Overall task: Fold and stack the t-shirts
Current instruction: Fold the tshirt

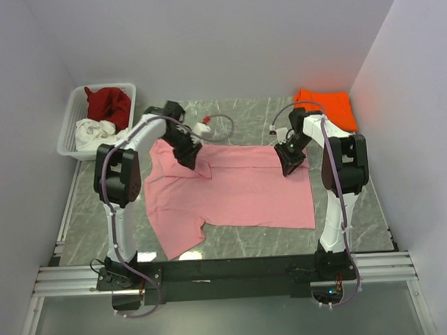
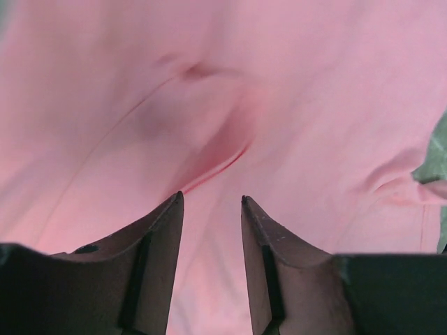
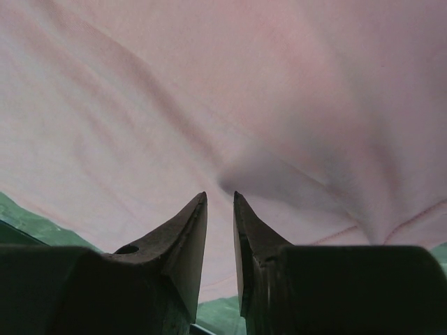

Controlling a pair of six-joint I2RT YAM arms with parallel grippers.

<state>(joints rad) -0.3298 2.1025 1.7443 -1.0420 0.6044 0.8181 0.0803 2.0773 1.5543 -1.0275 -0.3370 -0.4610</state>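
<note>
Cloth from above: the light pink soft t-shirt point(image 1: 239, 193) lies flat on the grey marbled tabletop point(image 1: 263, 239), with the left gripper point(image 1: 201, 168) and right gripper point(image 1: 288, 167) at its far edge; lift both evenly. Only the left wrist view shows jaws spread over a crease. The right wrist view shows them nearly together at a pucker, pinch uncertain.

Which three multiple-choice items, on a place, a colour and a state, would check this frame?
1. Where is the orange shirt? A near right corner; B far right corner; C near left corner.
2. Which colours are the shirts in the basket? A red and white; B black and blue; C green and grey.
3. How is the pink shirt? A rolled up; B spread flat; C hanging from a gripper.
B, it lies far right; A, red shirt behind white shirt; B, it lies open, flat.
</note>
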